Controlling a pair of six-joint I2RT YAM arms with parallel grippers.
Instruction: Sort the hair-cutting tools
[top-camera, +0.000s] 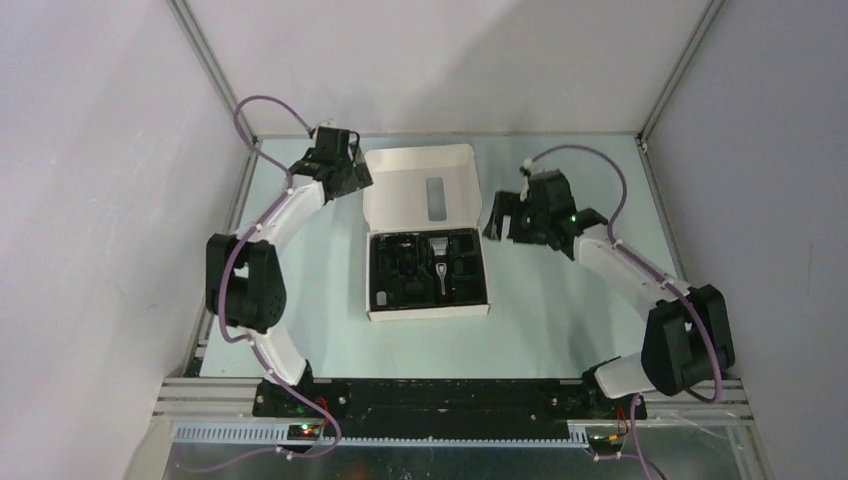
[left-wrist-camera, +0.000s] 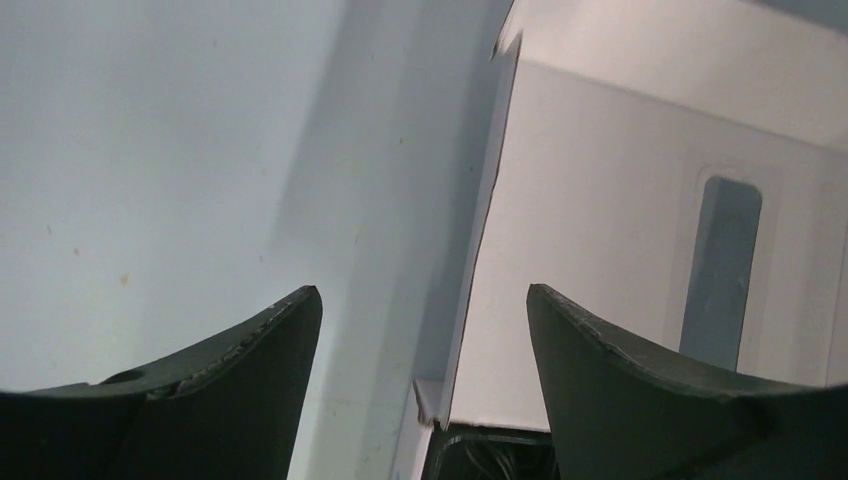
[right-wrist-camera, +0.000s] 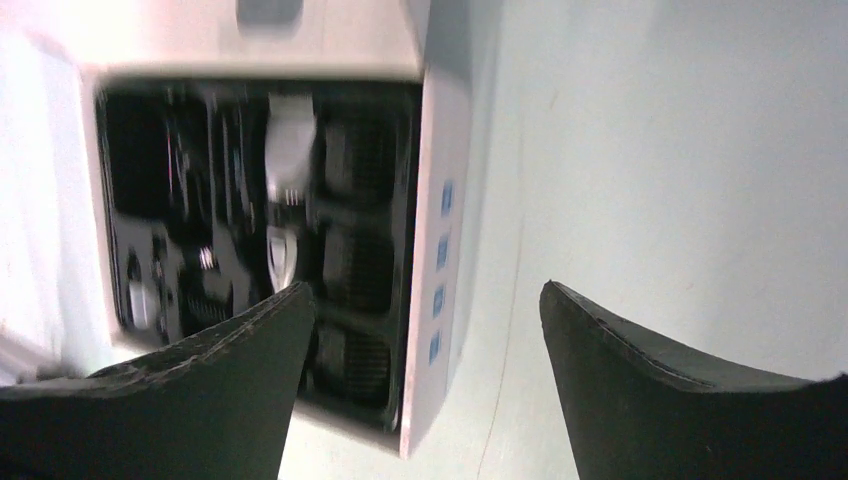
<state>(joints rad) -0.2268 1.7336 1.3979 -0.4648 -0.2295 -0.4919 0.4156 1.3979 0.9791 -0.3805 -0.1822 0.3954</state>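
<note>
The hair-cutting tools lie in the black tray of an open white box at mid-table. A slim silver-and-black clipper sits in the middle slot. Black clipper attachments fill the slots beside it. My left gripper is open at the left edge of the raised lid; that edge stands between its fingers, untouched. My right gripper hangs open over the box's right wall, holding nothing.
The lid has a narrow cut-out window. Pale walls of the enclosure rise close on the left, back and right of the table. Both arm bases sit on the black rail at the near edge.
</note>
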